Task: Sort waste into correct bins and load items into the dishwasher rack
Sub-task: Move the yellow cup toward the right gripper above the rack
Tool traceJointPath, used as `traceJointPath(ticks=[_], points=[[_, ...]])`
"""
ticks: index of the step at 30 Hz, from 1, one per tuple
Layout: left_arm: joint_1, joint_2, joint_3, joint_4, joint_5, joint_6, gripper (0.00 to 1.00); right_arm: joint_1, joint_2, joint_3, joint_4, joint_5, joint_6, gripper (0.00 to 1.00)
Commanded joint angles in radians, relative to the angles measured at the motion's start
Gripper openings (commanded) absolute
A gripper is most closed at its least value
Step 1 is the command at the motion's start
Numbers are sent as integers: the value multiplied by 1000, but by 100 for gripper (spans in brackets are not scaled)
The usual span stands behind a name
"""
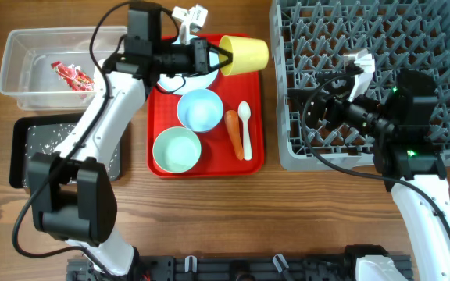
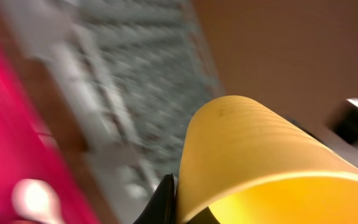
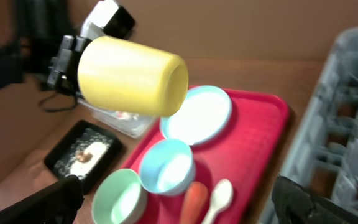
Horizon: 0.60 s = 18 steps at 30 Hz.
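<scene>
1. My left claw (image 1: 220, 56) is clamped on the rim of the yellow cup (image 1: 246, 52), with one finger inside the mouth and one outside.
2. The cup hangs on its side in the air over the far right corner of the red tray (image 1: 256, 160), its mouth turned back toward the left arm. It is close to the dishwasher rack (image 1: 284, 152) but not in it.
3. My right claw (image 3: 182, 200) stands wide open with nothing in it, over the rack's left side and facing the tray.
4. On the red tray sit the pale blue plate (image 3: 201, 115), a blue bowl (image 1: 200, 108) and a green bowl (image 1: 176, 150). The carrot (image 1: 233, 133) lies just beside the white spoon (image 1: 245, 125).
5. On the tabletop's left, the clear tub (image 1: 22, 82) holds the snack wrapper (image 1: 73, 76).
6. The black tray (image 1: 20, 160) beside it carries rice grains (image 1: 49, 140) and a brownish lump (image 3: 82, 157).
</scene>
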Motion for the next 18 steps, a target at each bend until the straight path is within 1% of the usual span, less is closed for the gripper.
traceJointPath(ticks=[1, 4, 6, 9, 18], points=[[16, -6, 8, 0, 378, -10, 4, -2, 4, 24, 65, -154, -8, 100], [8, -6, 8, 0, 437, -11, 4, -2, 4, 24, 146, -229, -8, 100], [3, -6, 8, 0, 456, -32, 4, 4, 7, 24, 202, -288, -8, 100], [2, -6, 8, 0, 474, -32, 4, 31, 23, 24, 264, -340, -9, 100], [-29, -6, 8, 0, 474, -31, 4, 123, 106, 24, 397, -340, 0, 100]])
